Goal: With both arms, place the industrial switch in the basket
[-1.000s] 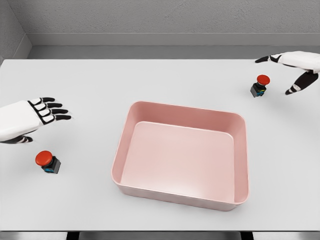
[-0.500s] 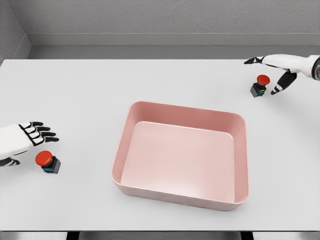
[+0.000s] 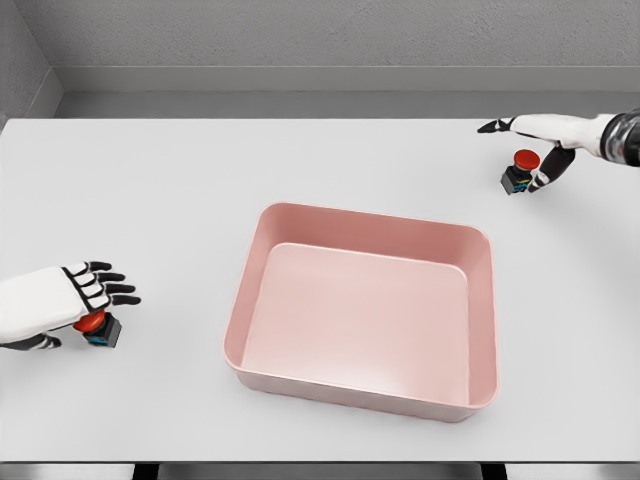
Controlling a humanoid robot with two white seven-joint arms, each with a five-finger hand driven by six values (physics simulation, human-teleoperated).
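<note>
Left hand (image 3: 62, 300) low at left edge, fingers spread over near switch (image 3: 97, 327), partly hiding red cap; contact possibly, grip not evident. Pink basket (image 3: 478, 300) mid-table, holds nothing. Far switch (image 3: 520, 171) beside right hand (image 3: 540, 140), fingers open around it, apparently not closed. White table (image 3: 200, 180); grey wall (image 3: 320, 40) behind.

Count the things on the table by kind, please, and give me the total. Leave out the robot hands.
Industrial switches with a red button: 2 (left switch, partly covered by the left robot hand; right switch, beside the right robot hand)
Pink basket: 1
Total: 3
</note>
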